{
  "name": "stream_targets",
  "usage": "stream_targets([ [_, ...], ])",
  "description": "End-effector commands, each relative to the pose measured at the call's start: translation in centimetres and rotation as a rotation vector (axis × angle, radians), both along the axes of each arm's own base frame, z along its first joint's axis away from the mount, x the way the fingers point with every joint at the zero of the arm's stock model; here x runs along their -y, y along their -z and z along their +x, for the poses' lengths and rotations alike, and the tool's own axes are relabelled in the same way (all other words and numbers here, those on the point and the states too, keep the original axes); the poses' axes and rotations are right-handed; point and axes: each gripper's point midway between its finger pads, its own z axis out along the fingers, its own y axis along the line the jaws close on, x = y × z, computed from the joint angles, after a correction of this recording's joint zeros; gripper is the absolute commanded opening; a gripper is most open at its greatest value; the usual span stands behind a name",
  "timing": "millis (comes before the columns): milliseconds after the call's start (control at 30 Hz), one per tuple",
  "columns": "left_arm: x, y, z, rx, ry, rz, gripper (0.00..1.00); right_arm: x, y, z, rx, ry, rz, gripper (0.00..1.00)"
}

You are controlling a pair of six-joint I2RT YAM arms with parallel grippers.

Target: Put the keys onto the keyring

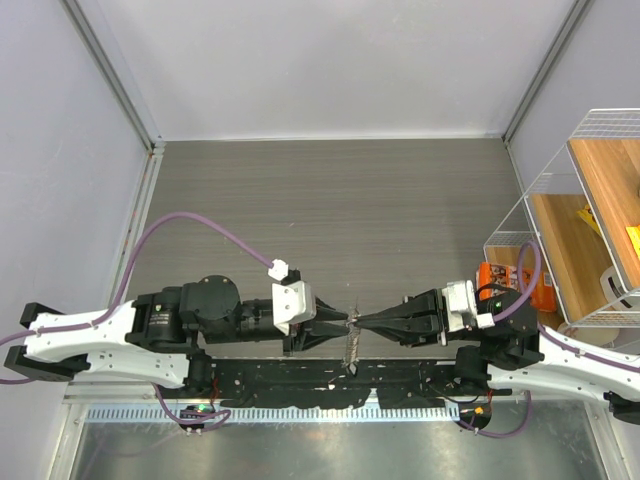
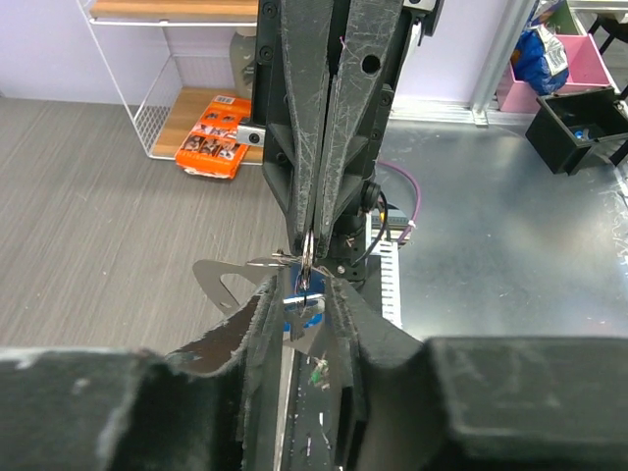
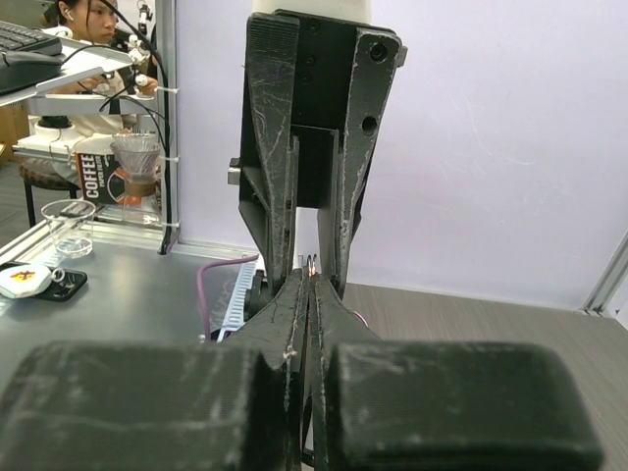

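Left claw [image 1: 344, 321] closes on the ring of a blue-headed key [image 2: 302, 306]. Right claw [image 1: 361, 322], pressed together, pinches the ring [image 2: 307, 250]. They meet tip to tip over the middle of the near edge, long axes in line, the key hanging from the wire.

Right hand [image 3: 307, 294]: fingers pressed together, foreground.
Left hand [image 3: 312, 273]: opposite, tips meeting the right's.
Keyring [image 3: 312, 261]: wire glint between tips.
Tabletop [image 3: 491, 334]: grey woodgrain.

My right wrist camera reads only "COFFEE", in white letters on a dark box [image 3: 94, 178] far off to the left.
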Motion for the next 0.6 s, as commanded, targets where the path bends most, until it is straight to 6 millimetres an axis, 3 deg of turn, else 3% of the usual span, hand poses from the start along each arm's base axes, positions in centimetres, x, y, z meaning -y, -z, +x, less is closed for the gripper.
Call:
stream_targets([
  [0, 0.4, -1.5, 0.0, 0.006, -0.002, -0.046, 0.25, 0.9, -2.7, -0.6, 0.032, -0.016, 0.100, 0.06],
  [267, 0.8, -1.3, 0.1, 0.004, -0.007, -0.034, 0.00, 0.8, -2.8, -0.7, 0.035, -0.026, 0.097, 0.05],
  [433, 0.8, -1.1, 0.7, -0.004, -0.041, -0.012, 0.00, 0.7, -2.2, -0.8, 0.034, -0.028, 0.061, 0.06],
  [467, 0.8, -1.0, 0.8, -0.005, -0.047, -0.005, 0.00, 0.5, -1.4, -0.7, 0.023, -0.028, 0.022, 0.06],
  [567, 0.9, -0.6, 0.9, -0.006, -0.057, 0.027, 0.00, 0.7, -1.1, -1.1, 0.014, -0.044, -0.032, 0.19],
])
